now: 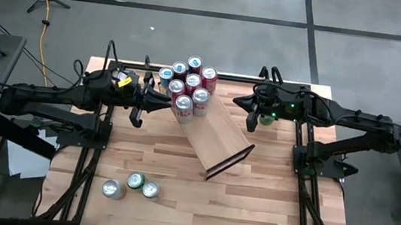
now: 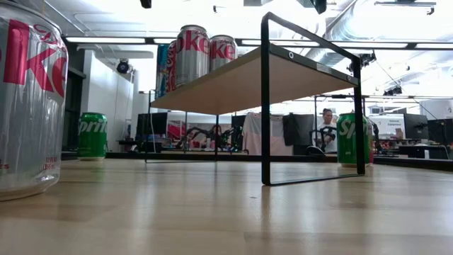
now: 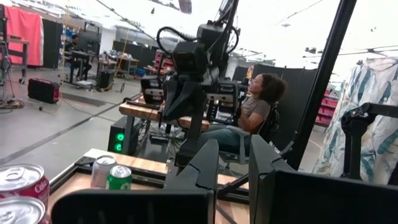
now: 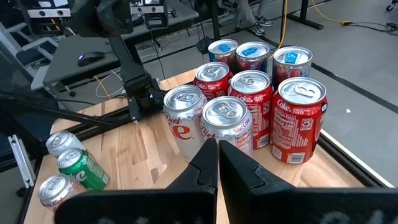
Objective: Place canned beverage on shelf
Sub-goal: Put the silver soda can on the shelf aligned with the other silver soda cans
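Note:
The shelf [image 1: 216,137] is a pale plank on a thin black frame, standing slantwise mid-table. Several red and silver cans [image 1: 188,88] stand upright in a cluster on its far end and show up on the plank [image 2: 283,78] in the low view. My left gripper [image 1: 165,101] hovers shut just left of the cluster, holding nothing. Right of the shelf, my right gripper [image 4: 217,155] is shut and empty, pointing toward the cans [image 4: 249,106]. Three more cans [image 1: 131,186] stand on the table near its front left.
A large silver can [image 2: 28,99] stands close to the low camera, with green cans [image 2: 92,134] [image 2: 352,138] farther back. Bare tabletop [image 1: 265,211] lies near the front right. A seated person [image 3: 258,106] shows beyond the table.

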